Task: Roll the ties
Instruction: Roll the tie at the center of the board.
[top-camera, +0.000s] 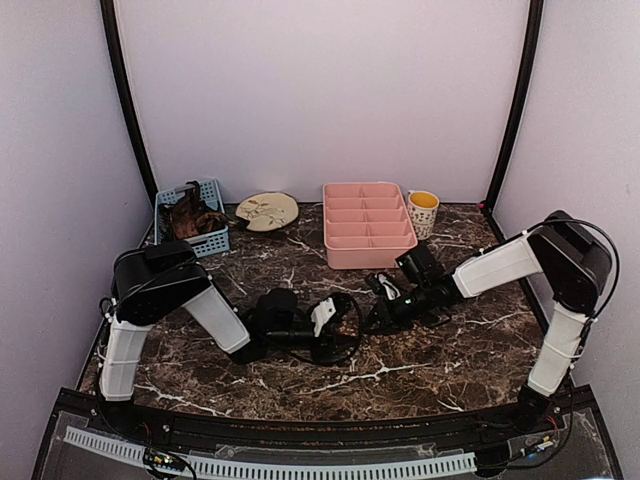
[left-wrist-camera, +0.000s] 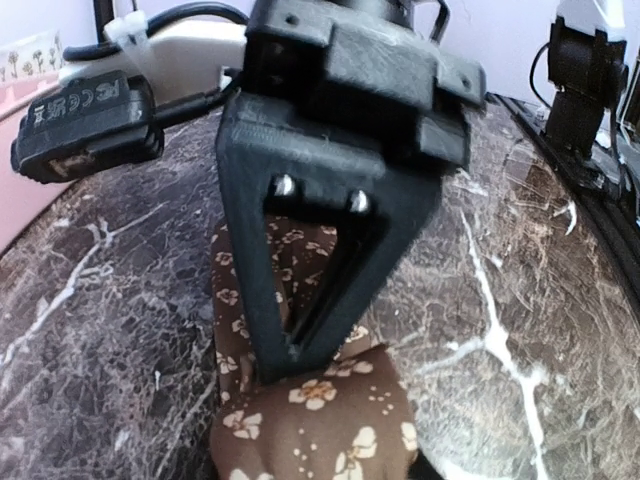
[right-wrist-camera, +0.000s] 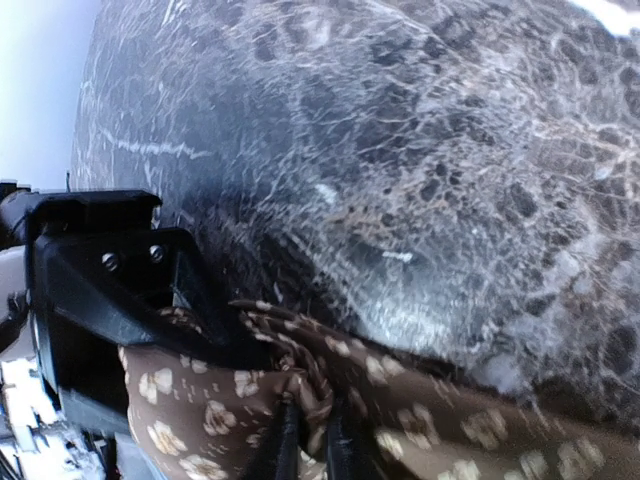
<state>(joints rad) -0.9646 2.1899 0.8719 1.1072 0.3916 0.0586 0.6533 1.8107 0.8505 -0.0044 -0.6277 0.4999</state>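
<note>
A dark brown tie with tan flowers (left-wrist-camera: 315, 415) is bunched into a roll at mid-table between my two grippers. In the top view the arms hide it. My left gripper (top-camera: 348, 332) has the roll wrapped over its fingers, which the fabric hides in the left wrist view. My right gripper (right-wrist-camera: 312, 440) is shut on a fold of the tie (right-wrist-camera: 420, 400), and its tips (left-wrist-camera: 272, 368) press the strip just behind the roll. The left gripper's black body (right-wrist-camera: 100, 290) sits close beside it. My right gripper (top-camera: 377, 318) nearly touches the left one.
A blue basket (top-camera: 215, 243) at the back left holds more brown fabric (top-camera: 190, 218). A round wooden plate (top-camera: 267, 210), a pink divided tray (top-camera: 368, 260) and a white cup with a yellow inside (top-camera: 423, 212) stand along the back. Marble tabletop (top-camera: 470, 350).
</note>
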